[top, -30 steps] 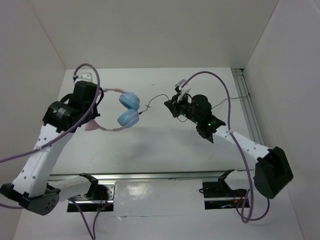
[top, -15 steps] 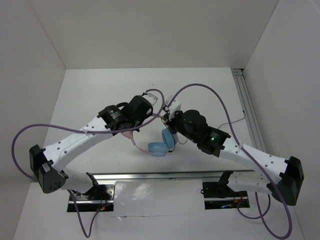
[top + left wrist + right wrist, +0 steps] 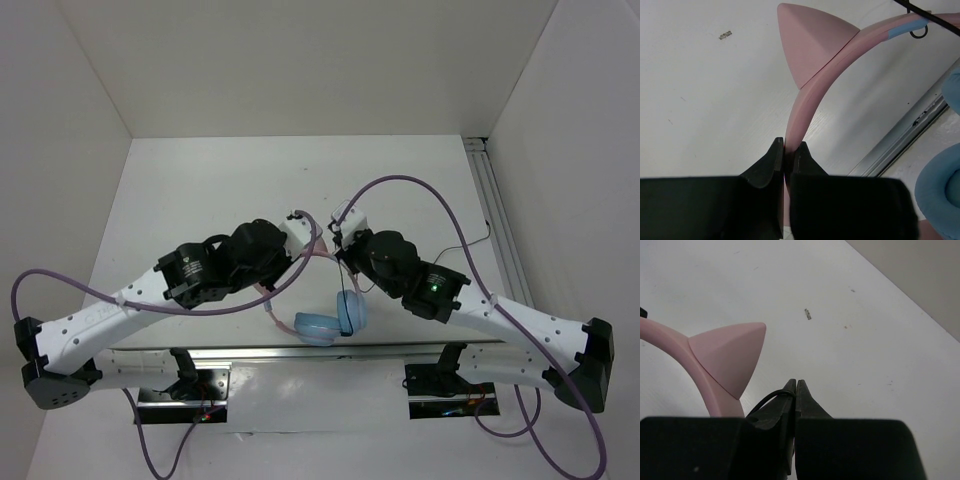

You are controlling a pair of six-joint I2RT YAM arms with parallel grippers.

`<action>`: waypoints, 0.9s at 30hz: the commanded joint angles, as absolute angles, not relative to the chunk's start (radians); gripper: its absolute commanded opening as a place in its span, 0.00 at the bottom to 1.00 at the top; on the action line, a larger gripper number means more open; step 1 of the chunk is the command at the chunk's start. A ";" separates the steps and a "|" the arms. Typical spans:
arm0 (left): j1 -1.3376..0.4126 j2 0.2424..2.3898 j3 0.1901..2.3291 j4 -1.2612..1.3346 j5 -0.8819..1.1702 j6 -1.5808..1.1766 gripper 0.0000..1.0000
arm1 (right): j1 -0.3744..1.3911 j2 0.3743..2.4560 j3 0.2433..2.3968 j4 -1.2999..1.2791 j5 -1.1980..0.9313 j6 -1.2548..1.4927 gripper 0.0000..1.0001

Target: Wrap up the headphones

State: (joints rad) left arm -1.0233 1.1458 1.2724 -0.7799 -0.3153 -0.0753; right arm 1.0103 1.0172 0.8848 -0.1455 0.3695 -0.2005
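Observation:
The headphones hang between the two arms near the table's front middle, their light-blue ear cups (image 3: 320, 326) lowest and close to the front rail. My left gripper (image 3: 788, 146) is shut on the pink headband (image 3: 807, 97), just below one pink cat ear (image 3: 812, 45). An ear cup (image 3: 940, 197) shows at the lower right of the left wrist view. My right gripper (image 3: 795, 383) is shut on the thin black cord (image 3: 767, 399), which loops out over its left finger. The same cat ear (image 3: 730, 352) sits just left of it. From above, both grippers are hidden under their wrists.
An aluminium rail (image 3: 300, 352) runs along the near edge, just under the ear cups, and shows again as a rail (image 3: 905, 135) in the left wrist view. Purple robot cables (image 3: 410, 182) arch over both arms. A second rail (image 3: 497, 205) lines the right side. White walls enclose the table.
The left arm has carried the headphones from the back left to the front middle. The right arm followed toward the front with the cord. Both arms now stand close together.

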 commanded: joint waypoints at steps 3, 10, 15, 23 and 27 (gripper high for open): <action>-1.057 1.126 1.272 -0.746 -0.195 -0.038 0.00 | 1.006 0.994 0.897 -0.052 0.465 -0.236 0.00; -1.057 1.080 1.281 -0.746 -0.296 -0.071 0.00 | 0.951 0.988 0.864 -0.014 0.322 -0.236 0.00; -1.057 1.003 1.290 -0.746 -0.374 -0.115 0.00 | 0.836 0.999 0.853 0.021 0.060 -0.216 0.04; -1.057 0.968 1.319 -0.686 -0.321 -0.135 0.00 | 0.641 1.140 0.890 0.103 -0.420 -0.158 0.11; -1.057 0.968 1.328 -0.629 -0.310 -0.185 0.00 | 0.629 1.202 0.887 0.204 -0.575 -0.114 0.41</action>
